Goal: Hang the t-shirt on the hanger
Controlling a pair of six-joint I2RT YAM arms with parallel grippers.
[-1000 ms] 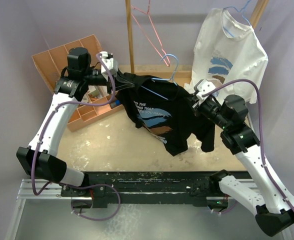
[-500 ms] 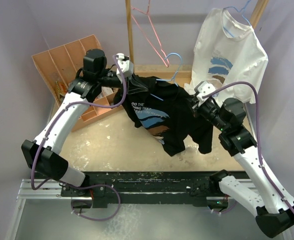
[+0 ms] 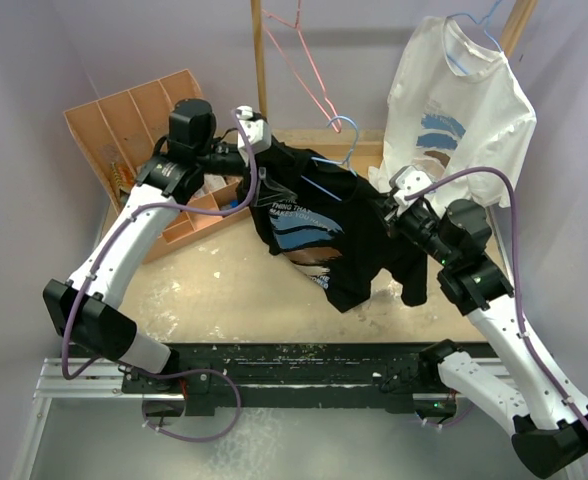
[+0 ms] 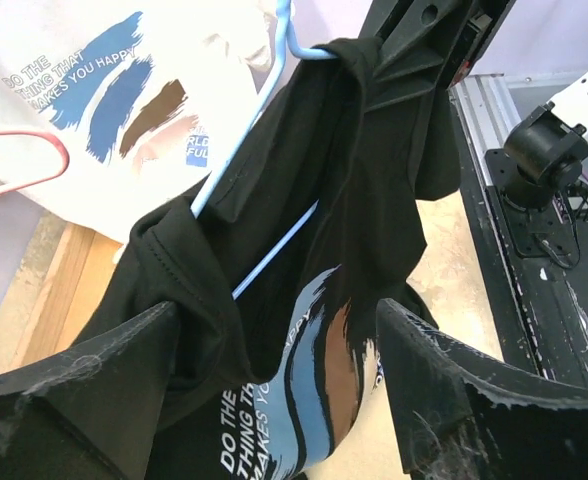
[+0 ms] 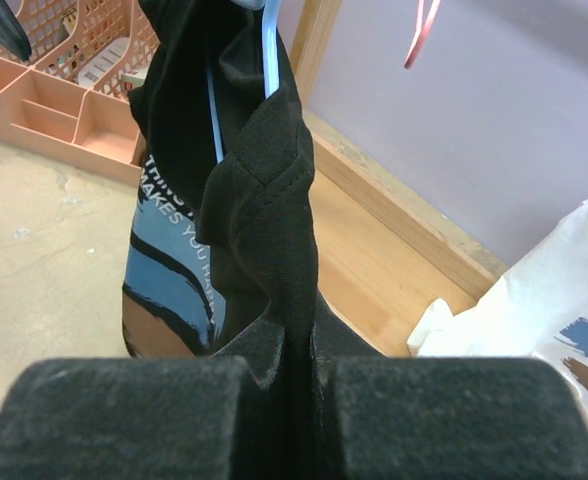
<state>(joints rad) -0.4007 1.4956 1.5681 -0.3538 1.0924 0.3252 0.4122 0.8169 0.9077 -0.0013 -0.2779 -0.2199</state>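
The black t-shirt (image 3: pixel 314 225) with its light blue graphic hangs above the table between my two arms. The light-blue wire hanger (image 3: pixel 344 125) is threaded inside it, with the hook sticking out at the collar. My left gripper (image 3: pixel 257 165) is at the shirt's left shoulder. Its jaws stand wide open in the left wrist view, with bunched cloth (image 4: pixel 204 300) and the hanger wire (image 4: pixel 274 260) lying loose between them. My right gripper (image 3: pixel 389 205) is shut on a fold of the t-shirt (image 5: pixel 264 190) at the right shoulder, and the hanger (image 5: pixel 270 50) runs just beyond that fold.
An orange compartment tray (image 3: pixel 124 120) stands at the back left, close behind the left arm. A wooden post (image 3: pixel 260 70) carries a pink-red hanger (image 3: pixel 299 60). A white t-shirt (image 3: pixel 464 100) hangs at the back right, just behind the right arm.
The left arm swung right toward the shirt's collar. Its jaws were shut on the left shoulder and have now opened. The right gripper has kept its grip and hardly moved.
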